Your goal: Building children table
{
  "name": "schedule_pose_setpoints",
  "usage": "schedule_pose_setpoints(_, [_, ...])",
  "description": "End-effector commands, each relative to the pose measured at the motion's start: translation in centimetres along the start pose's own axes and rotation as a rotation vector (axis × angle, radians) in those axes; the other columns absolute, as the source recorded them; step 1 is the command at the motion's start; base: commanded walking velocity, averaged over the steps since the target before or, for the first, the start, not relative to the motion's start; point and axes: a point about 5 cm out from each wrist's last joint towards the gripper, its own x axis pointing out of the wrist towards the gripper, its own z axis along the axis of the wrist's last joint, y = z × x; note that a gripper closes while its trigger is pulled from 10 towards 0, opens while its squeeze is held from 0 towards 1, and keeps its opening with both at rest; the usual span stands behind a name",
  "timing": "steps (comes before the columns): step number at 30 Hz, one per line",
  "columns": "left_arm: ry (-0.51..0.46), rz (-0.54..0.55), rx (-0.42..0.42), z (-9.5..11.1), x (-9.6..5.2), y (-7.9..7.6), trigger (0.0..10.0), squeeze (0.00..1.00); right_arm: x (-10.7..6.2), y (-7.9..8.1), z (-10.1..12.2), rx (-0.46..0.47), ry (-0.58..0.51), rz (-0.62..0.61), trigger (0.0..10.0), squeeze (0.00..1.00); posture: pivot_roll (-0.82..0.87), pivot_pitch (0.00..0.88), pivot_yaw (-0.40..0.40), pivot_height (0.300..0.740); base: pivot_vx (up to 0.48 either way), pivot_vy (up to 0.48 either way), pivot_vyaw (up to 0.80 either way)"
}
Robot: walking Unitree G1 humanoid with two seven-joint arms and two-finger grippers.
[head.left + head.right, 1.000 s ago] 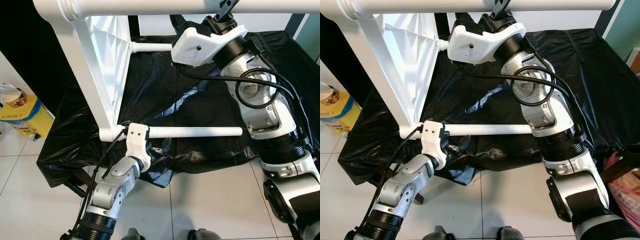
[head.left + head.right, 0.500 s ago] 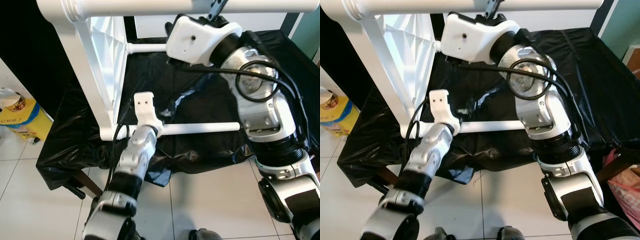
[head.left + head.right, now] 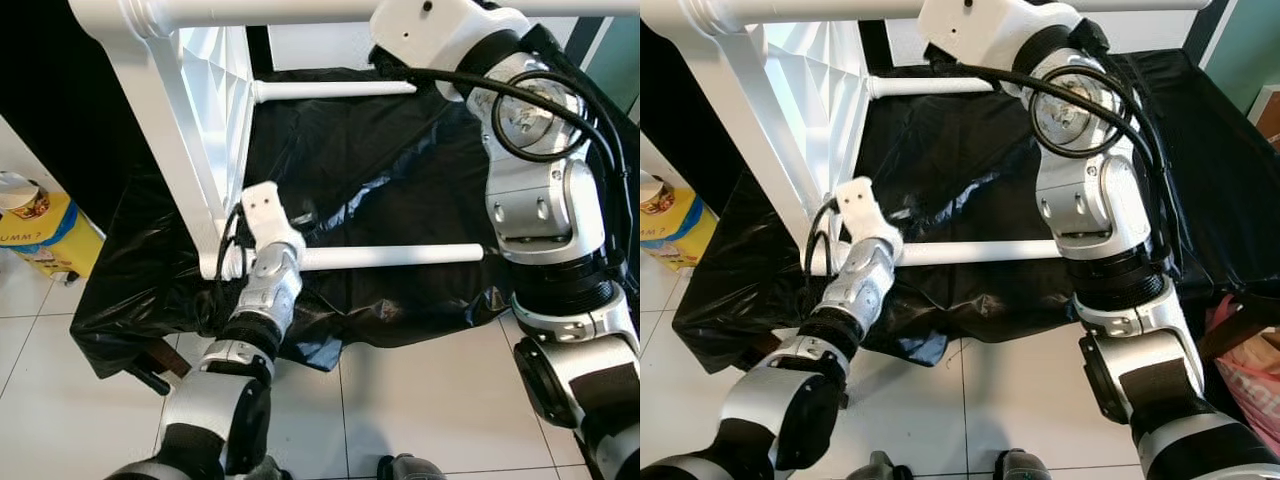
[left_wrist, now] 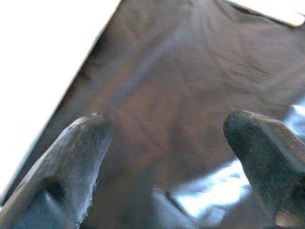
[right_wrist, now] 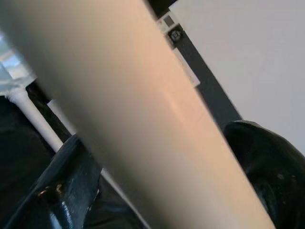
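Observation:
The white children's table (image 3: 215, 90) lies on its side on a black plastic sheet (image 3: 380, 170), its legs pointing to my right. The lower leg (image 3: 400, 256) runs just above the sheet, a far leg (image 3: 330, 90) lies behind it, and the upper leg (image 3: 280, 10) crosses the top. My left gripper (image 4: 167, 143) is open with nothing between its fingers (image 4: 71, 157); its wrist (image 3: 265, 215) sits where the lower leg meets the panel. My right gripper (image 5: 162, 157) is open around the thick upper leg (image 5: 143, 109), high up.
A yellow package (image 3: 40, 225) with a round tin (image 3: 25, 195) on it stands on the floor at the left. Pale tile floor (image 3: 420, 400) lies in front of the sheet. A pink bag (image 3: 1250, 370) sits at the right edge.
My left arm has moved forward over the lower leg and now rests its wrist against the table's corner. My right arm has slid up and to the right along the upper leg.

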Motion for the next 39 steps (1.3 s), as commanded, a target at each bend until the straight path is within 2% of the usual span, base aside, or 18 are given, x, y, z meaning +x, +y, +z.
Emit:
schedule_pose_setpoints(1, [-0.044, 0.096, 0.042, 0.7, 0.2, 1.3, 10.0, 0.00, -0.1, 0.0, -0.6, 0.107, 0.036, 0.000, 10.0, 0.00, -0.15, 0.086, 0.066, 0.740, 0.000, 0.000, 0.00])
schedule_pose_setpoints(3, [-0.135, 0.171, 0.109, 2.9, 0.6, 2.9, 10.0, 0.00, -0.4, -0.3, -1.5, 0.365, 0.093, -0.022, 10.0, 0.00, -0.14, 0.089, 0.060, 0.740, 0.000, 0.000, 0.00])
schedule_pose_setpoints(6, [-0.163, 0.189, 0.129, 3.6, 0.7, 3.3, 10.0, 0.00, -0.4, -0.4, -1.7, 0.430, 0.107, -0.028, 10.0, 0.00, -0.14, 0.090, 0.059, 0.740, 0.000, 0.000, 0.00])
schedule_pose_setpoints(7, [-0.226, 0.223, 0.151, 5.3, 0.8, 3.7, 10.0, 0.00, -0.5, -0.7, -2.1, 0.522, 0.128, -0.058, 10.0, 0.00, -0.13, 0.090, 0.056, 0.740, 0.000, 0.000, 0.00])
schedule_pose_setpoints(10, [-0.387, 0.276, 0.146, 10.2, 0.9, 3.7, 10.0, 0.00, -0.8, -1.7, -2.8, 0.656, 0.151, -0.137, 10.0, 0.00, -0.13, 0.090, 0.049, 0.740, 0.000, 0.000, 0.00])
schedule_pose_setpoints(14, [-0.465, 0.279, 0.140, 12.7, 0.8, 2.9, 10.0, 0.00, -1.0, -2.0, -3.2, 0.746, 0.169, -0.161, 10.0, 0.00, -0.12, 0.090, 0.048, 0.740, 0.000, 0.000, 0.00])
schedule_pose_setpoints(15, [-0.512, 0.255, 0.129, 14.4, 0.7, 1.8, 10.0, 0.00, -1.1, -2.4, -3.6, 0.790, 0.167, -0.192, 10.0, 0.00, -0.12, 0.091, 0.046, 0.740, 0.000, 0.000, 0.00])
schedule_pose_setpoints(17, [-0.540, 0.237, 0.121, 15.5, 0.6, 1.1, 10.0, 0.00, -1.2, -2.7, -3.8, 0.817, 0.165, -0.212, 10.0, 0.00, -0.12, 0.091, 0.046, 0.740, 0.000, 0.000, 0.00])
schedule_pose_setpoints(19, [-0.613, 0.142, 0.076, 18.1, 0.1, -1.9, 10.0, 0.00, -1.6, -3.5, -4.4, 0.890, 0.150, -0.264, 10.0, 0.00, -0.11, 0.086, 0.043, 0.740, 0.000, 0.000, 0.00])
schedule_pose_setpoints(20, [-0.613, 0.142, 0.076, 18.1, 0.1, -1.9, 10.0, 0.00, -1.6, -3.5, -4.4, 0.890, 0.150, -0.264, 10.0, 0.00, -0.11, 0.086, 0.043, 0.740, 0.000, 0.000, 0.00])
schedule_pose_setpoints(22, [-0.673, 0.013, 0.001, 20.3, -1.0, -5.4, 10.0, 0.00, -2.1, -3.9, -5.5, 0.977, 0.159, -0.316, 10.0, 0.00, -0.11, 0.083, 0.040, 0.740, 0.000, 0.000, 0.00])
schedule_pose_setpoints(25, [-0.701, -0.050, -0.023, 21.2, -1.6, -7.1, 10.0, 0.00, -2.5, -4.1, -6.3, 1.017, 0.158, -0.349, 10.0, 0.00, -0.11, 0.081, 0.040, 0.740, 0.000, 0.000, 0.00])
schedule_pose_setpoints(28, [-0.729, -0.273, -0.081, 22.9, -3.6, -12.0, 10.0, 0.00, -4.1, -3.6, -9.9, 1.086, 0.219, -0.440, 10.0, 0.00, -0.09, 0.077, 0.038, 0.740, 0.000, 0.000, 0.00])
schedule_pose_setpoints(30, [-0.729, -0.273, -0.081, 22.9, -3.6, -12.0, 10.0, 0.00, -4.1, -3.6, -9.9, 1.086, 0.219, -0.440, 10.0, 0.00, -0.09, 0.077, 0.038, 0.740, 0.000, 0.000, 0.00])
schedule_pose_setpoints(31, [-0.707, -0.364, -0.100, 23.0, -4.2, -13.6, 10.0, 0.00, -5.0, -2.8, -11.5, 1.158, 0.251, -0.471, 10.0, 0.00, -0.09, 0.078, 0.044, 0.740, 0.000, 0.000, 0.00])
schedule_pose_setpoints(32, [-0.707, -0.364, -0.100, 23.0, -4.2, -13.6, 10.0, 0.00, -5.0, -2.8, -11.5, 1.158, 0.251, -0.471, 10.0, 0.00, -0.09, 0.078, 0.044, 0.740, 0.000, 0.000, 0.00])
schedule_pose_setpoints(34, [-0.640, -0.524, -0.139, 22.9, -5.0, -16.1, 10.0, 0.00, -6.6, -0.9, -14.3, 1.295, 0.296, -0.524, 10.0, 0.00, -0.09, 0.082, 0.053, 0.740, 0.000, 0.000, 0.00])
schedule_pose_setpoints(39, [-0.575, -0.650, -0.078, 21.6, -5.7, -18.2, 10.0, 0.00, -7.6, 1.1, -16.0, 1.387, 0.306, -0.534, 10.0, 0.00, -0.08, 0.087, 0.069, 0.740, 0.000, 0.000, 0.00])
